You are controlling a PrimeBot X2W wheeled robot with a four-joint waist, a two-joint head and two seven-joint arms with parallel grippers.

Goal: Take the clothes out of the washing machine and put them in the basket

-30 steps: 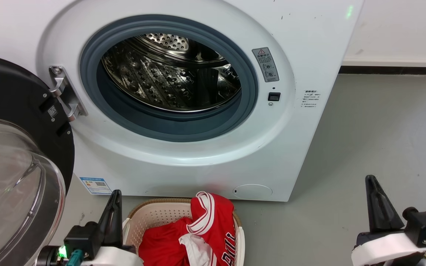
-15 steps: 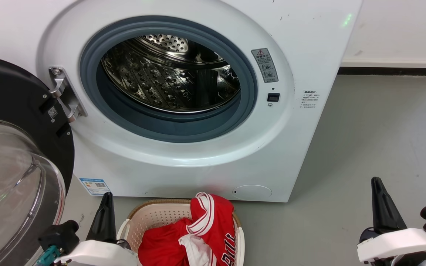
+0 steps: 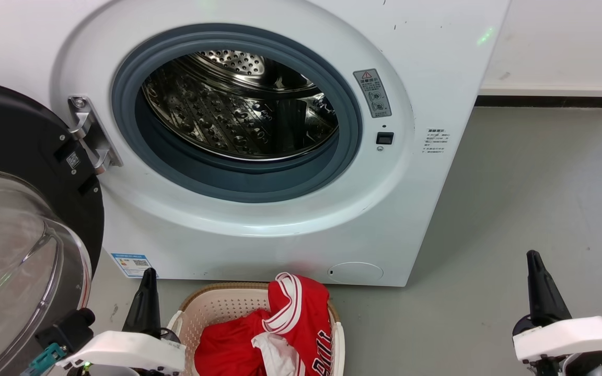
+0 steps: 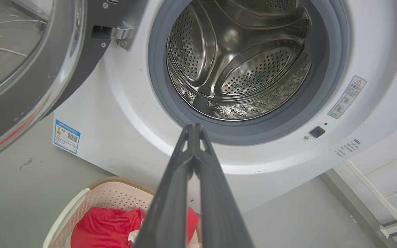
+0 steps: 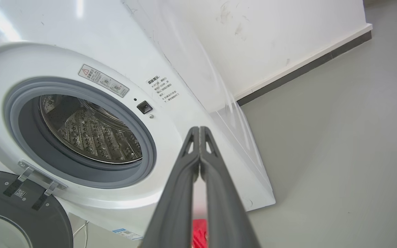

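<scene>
The clothes are lying heaped inside the basket, draping over its far rim. The washing machine is standing just behind the basket, its drum showing bare steel. The left gripper is hanging just beside the basket, the right gripper well apart from it; both are resting with jaws pressed together, holding nothing. Seemingly the clothes are awaiting transfer; the left arm is sitting nearer.
</scene>
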